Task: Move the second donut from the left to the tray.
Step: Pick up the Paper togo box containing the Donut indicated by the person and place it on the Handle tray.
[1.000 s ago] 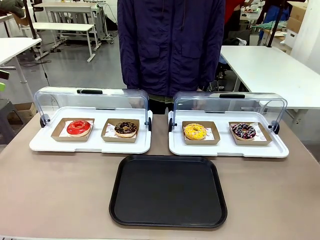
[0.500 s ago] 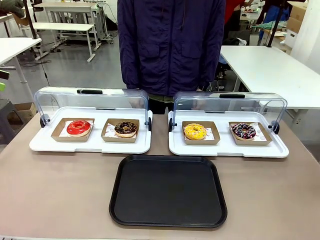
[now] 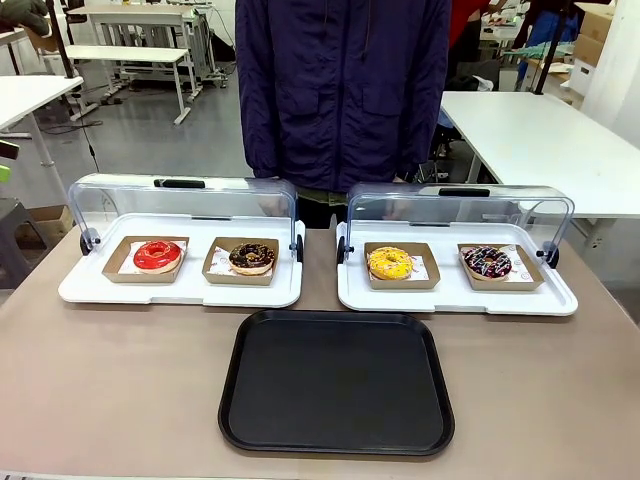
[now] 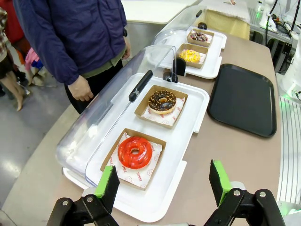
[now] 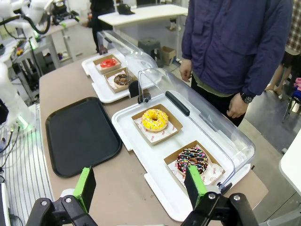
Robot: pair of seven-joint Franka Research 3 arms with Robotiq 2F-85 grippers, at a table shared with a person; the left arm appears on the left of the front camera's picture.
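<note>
The table (image 3: 120,400) is seen with the tray (image 3: 336,382) laid flat at the middle of its near edge. The tray's sides are lined up with the table's edges. Two white display trays (image 3: 180,290) are set along the far edge, with their clear lids lifted. The second donut from the left (image 3: 251,257) is laid flat, hole up, in a cardboard box near the right edge of the left display tray. It is round, so no long side is shown. The left gripper (image 4: 163,183) and the right gripper (image 5: 140,184) are held wide apart, with nothing in them.
</note>
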